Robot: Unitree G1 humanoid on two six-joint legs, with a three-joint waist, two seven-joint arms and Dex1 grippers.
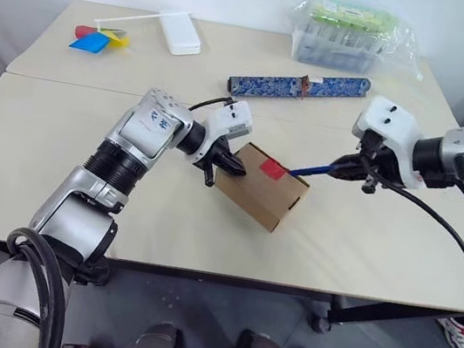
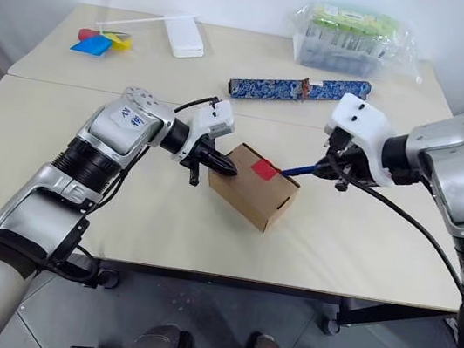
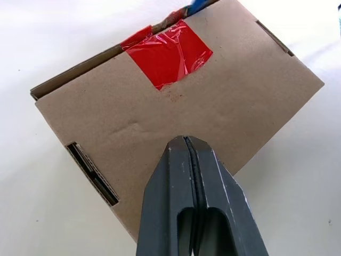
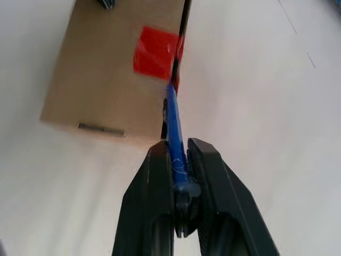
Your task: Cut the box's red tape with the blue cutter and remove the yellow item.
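Note:
A small brown cardboard box (image 1: 258, 190) sits mid-table, its flap sealed by a square of red tape (image 1: 273, 169). My left gripper (image 1: 235, 165) is shut and presses its tips against the box's left side; the left wrist view shows the closed fingers (image 3: 193, 176) over the cardboard and the red tape (image 3: 168, 53). My right gripper (image 1: 352, 168) is shut on the blue cutter (image 1: 312, 170), whose tip rests at the tape on the flap seam (image 4: 173, 85). The yellow item is hidden.
A long blue patterned roll (image 1: 299, 87) lies behind the box. A clear plastic tub (image 1: 347, 35) in a bag stands at the back right. A white flat case (image 1: 179, 33) and a coloured pinwheel lie at the back left.

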